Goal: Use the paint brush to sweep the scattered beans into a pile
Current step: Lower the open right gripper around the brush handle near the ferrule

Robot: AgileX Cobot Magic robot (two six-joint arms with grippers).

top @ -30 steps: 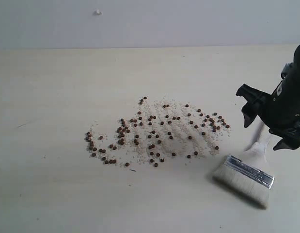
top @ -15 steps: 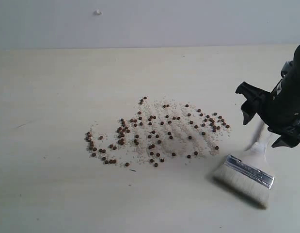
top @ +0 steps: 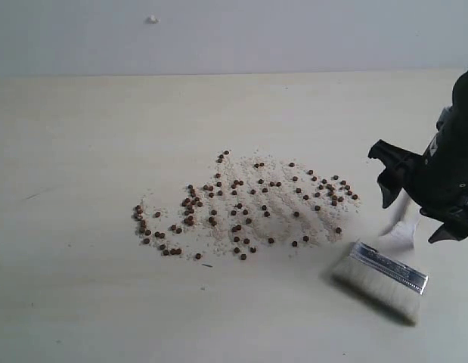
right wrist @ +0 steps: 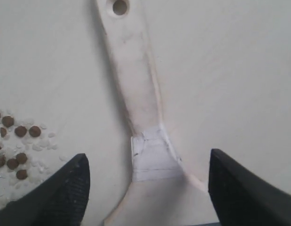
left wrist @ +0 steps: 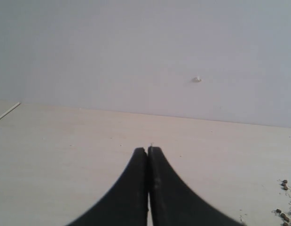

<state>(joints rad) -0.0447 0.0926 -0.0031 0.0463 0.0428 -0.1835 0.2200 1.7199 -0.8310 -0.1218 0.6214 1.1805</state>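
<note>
The beans (top: 241,208) lie scattered with whitish crumbs over the middle of the table, and a few beans (right wrist: 16,141) show in the right wrist view. No compact pile shows. The paint brush (top: 381,276) lies flat at the right front, bristles toward the front. Its pale handle (right wrist: 136,89), with a hole at its end and a white tape band, runs between the spread fingers of my right gripper (right wrist: 147,176). That right gripper (top: 419,208) hovers open over the handle, touching nothing. My left gripper (left wrist: 148,149) is shut and empty above bare table.
A pale wall (top: 234,34) with a small white stud (top: 153,19) rises behind the light table (top: 82,151). Some beans (left wrist: 286,214) sit at the edge of the left wrist view.
My right gripper has come down slightly over the brush handle and stays open. The brush, the beans and the left arm have not moved.
</note>
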